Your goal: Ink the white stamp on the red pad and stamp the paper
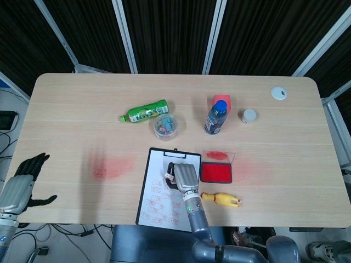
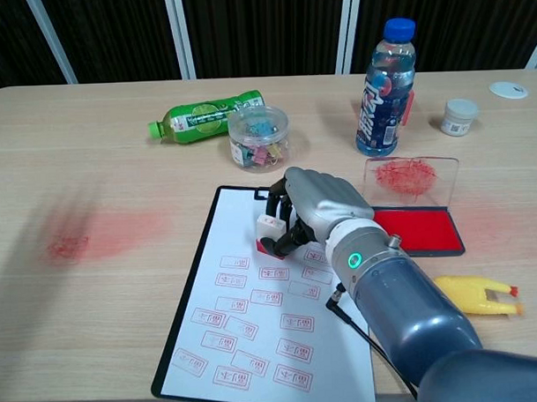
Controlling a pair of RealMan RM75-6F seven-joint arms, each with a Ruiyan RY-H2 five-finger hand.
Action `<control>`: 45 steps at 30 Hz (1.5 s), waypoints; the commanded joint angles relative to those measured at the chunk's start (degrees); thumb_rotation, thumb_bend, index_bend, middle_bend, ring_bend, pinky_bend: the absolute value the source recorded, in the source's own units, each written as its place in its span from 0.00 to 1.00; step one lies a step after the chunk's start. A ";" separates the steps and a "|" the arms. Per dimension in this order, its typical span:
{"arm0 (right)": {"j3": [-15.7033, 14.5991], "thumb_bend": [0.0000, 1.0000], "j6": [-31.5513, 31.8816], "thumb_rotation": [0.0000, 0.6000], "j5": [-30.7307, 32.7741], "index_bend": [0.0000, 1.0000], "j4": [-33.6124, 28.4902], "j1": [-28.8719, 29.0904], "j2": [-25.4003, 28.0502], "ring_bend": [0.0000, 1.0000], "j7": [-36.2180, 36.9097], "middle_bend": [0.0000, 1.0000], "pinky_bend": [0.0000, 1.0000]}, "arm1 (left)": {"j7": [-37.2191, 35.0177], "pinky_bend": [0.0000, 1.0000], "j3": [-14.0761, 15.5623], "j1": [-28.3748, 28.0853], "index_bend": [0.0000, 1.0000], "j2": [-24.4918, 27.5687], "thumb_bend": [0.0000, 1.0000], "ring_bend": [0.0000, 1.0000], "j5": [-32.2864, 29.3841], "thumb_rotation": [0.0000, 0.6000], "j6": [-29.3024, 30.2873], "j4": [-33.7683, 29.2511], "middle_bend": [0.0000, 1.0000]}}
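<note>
On the near edge of the table (image 1: 66, 109), seen from the head view, the right hand (image 1: 185, 177) lies over the paper (image 1: 160, 204) on its black clipboard, fingers curled around the white stamp (image 1: 169, 176); the stamp is small here and half hidden, so its exact footing on the sheet is hard to judge. The red pad (image 1: 215, 172) sits just right of the clipboard, lid open. The left hand (image 1: 24, 178) hovers over the table's near left corner, fingers spread, holding nothing.

In the chest view, the right hand (image 2: 315, 206) grips the white stamp (image 2: 269, 231) upright near the top of the paper (image 2: 255, 329) (already covered in red marks). The red pad (image 2: 416, 228) lies just beside the wrist, and a yellow rubber chicken (image 2: 476, 294) lies near it.
</note>
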 commanded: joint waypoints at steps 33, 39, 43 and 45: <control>1.27 1.00 6.55 1.00 -5.19 0.90 -23.15 -3.03 15.77 0.79 -0.86 0.76 0.89 | 3.03 0.00 -0.07 0.38 0.00 -1.14 0.01 0.00 -0.35 1.00 1.04 0.28 0.00; 0.47 1.00 7.86 1.00 -5.38 0.90 -27.28 -5.16 21.00 0.79 0.02 0.76 0.89 | 3.95 0.00 -0.20 0.73 0.00 -1.64 0.01 0.00 -0.22 1.00 2.02 0.59 0.00; -0.23 1.00 8.42 1.00 -5.70 0.90 -29.44 -6.67 24.57 0.79 1.36 0.76 0.89 | 4.46 0.00 -0.32 0.91 0.00 -1.93 0.01 0.00 -0.32 1.00 2.49 0.72 0.00; -0.62 1.00 8.73 1.00 -5.72 0.90 -30.20 -7.62 26.43 0.79 2.42 0.75 0.89 | 4.69 0.00 -0.37 1.01 0.00 -2.09 0.01 0.00 -0.39 1.00 2.71 0.73 0.00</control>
